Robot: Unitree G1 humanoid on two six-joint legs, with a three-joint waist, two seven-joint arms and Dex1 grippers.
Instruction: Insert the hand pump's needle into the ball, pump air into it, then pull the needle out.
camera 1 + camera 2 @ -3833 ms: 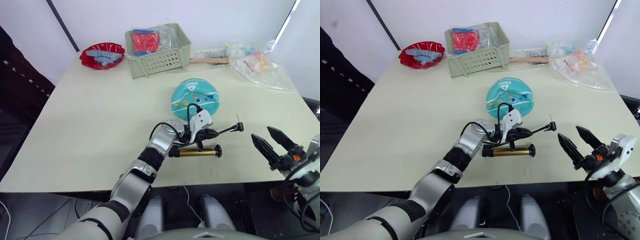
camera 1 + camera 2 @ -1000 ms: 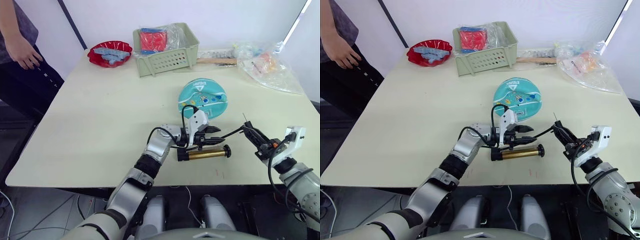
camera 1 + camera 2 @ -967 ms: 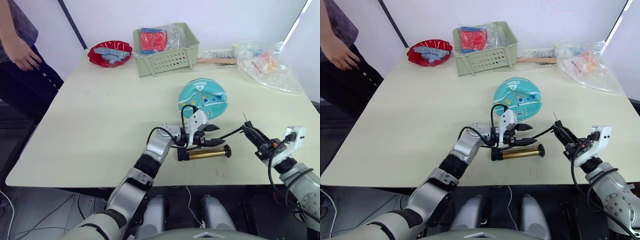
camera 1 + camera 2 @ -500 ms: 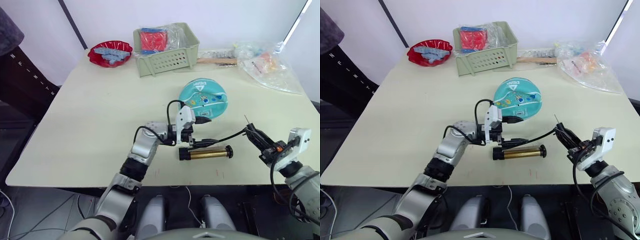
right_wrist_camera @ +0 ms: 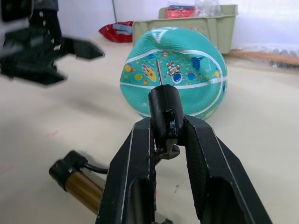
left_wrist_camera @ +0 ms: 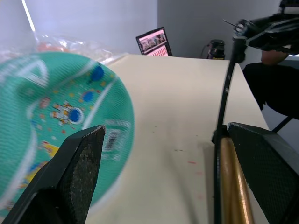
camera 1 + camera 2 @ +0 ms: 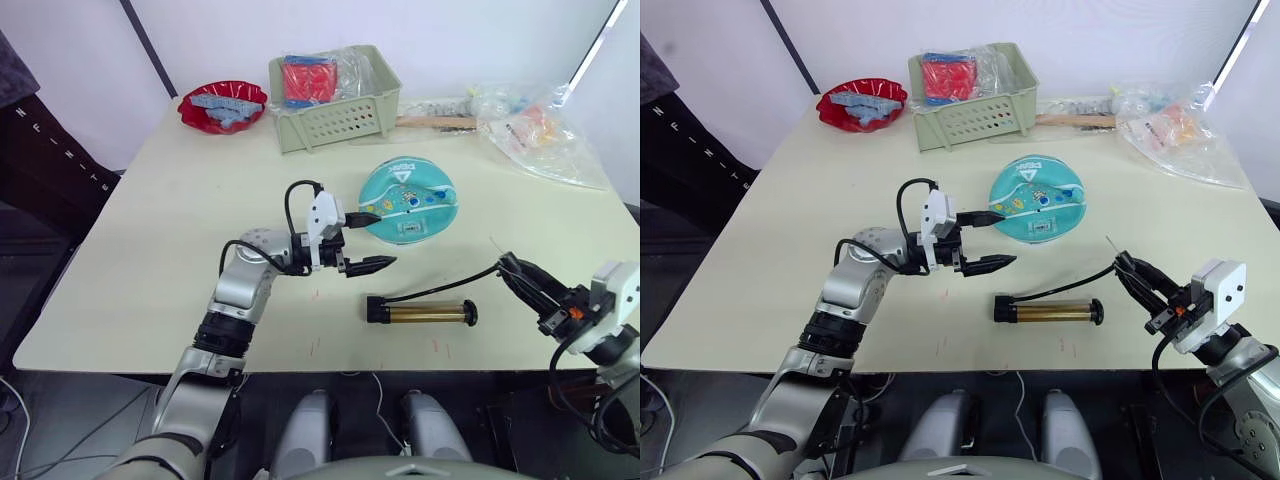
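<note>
The right gripper [image 5: 164,140] still pinches the needle [image 5: 159,72] by its black fitting. The left gripper [image 7: 362,240] has let go of the hand pump [image 7: 420,313] (it lies flat on the table [image 7: 180,210]) and hangs open just beside the ball [image 7: 406,187] beyond.

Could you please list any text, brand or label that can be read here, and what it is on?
White print under the triangle logo on the ball: too small to read.
White label patch on the ball, left wrist view: blurred, unreadable.
Laptop screen in the background: unreadable.
White letters on the dark trousers at the left edge, head views: "N F I N I T E".
Printed label on the plastic bag at the back right: unreadable.
</note>
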